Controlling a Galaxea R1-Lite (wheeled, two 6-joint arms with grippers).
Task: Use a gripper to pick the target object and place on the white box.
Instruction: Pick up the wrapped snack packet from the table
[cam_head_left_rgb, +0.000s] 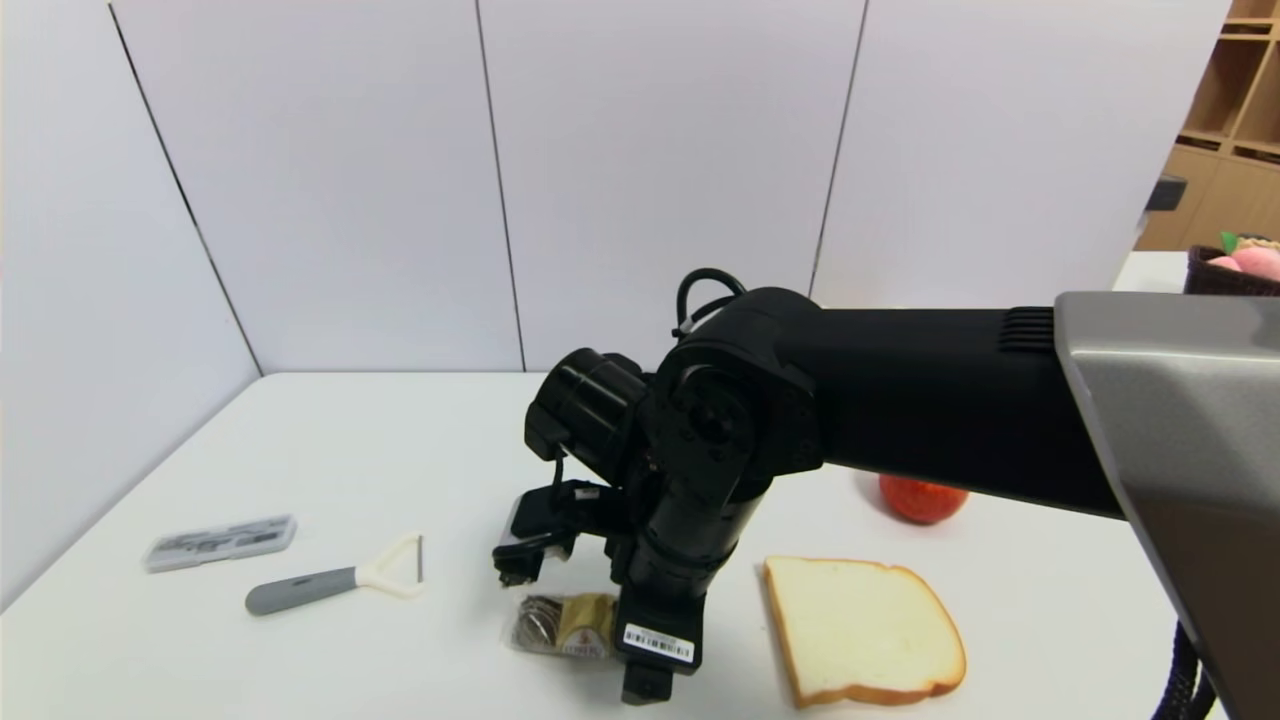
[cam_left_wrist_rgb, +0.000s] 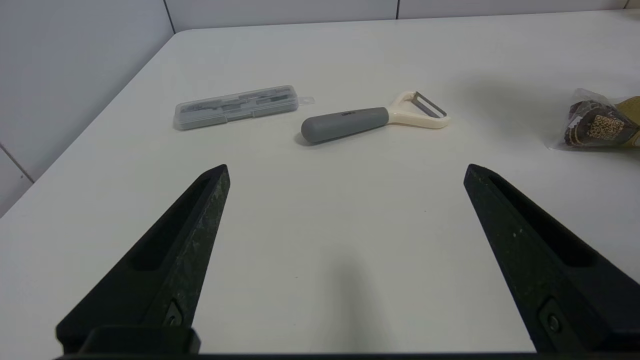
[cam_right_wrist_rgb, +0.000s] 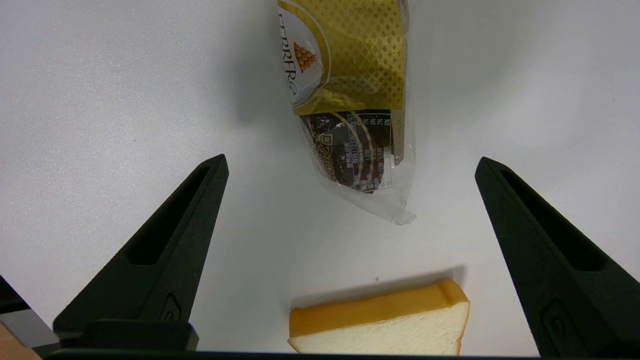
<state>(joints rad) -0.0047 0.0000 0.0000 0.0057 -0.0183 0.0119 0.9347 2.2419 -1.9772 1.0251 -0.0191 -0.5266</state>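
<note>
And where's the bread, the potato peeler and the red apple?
Bread (cam_head_left_rgb: 865, 630): head view, on its pale flat face.
Peeler (cam_left_wrist_rgb: 345, 125): left wrist view, on its grey handle.
Apple (cam_head_left_rgb: 922, 500): head view, on its red skin.

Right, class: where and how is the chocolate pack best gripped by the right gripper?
Probably across the narrow middle of the chocolate pack, coming from above. It lies flat and long on the table, so the open right gripper could close on its two long sides. The loose clear film at its end looks like a weaker hold.
</note>
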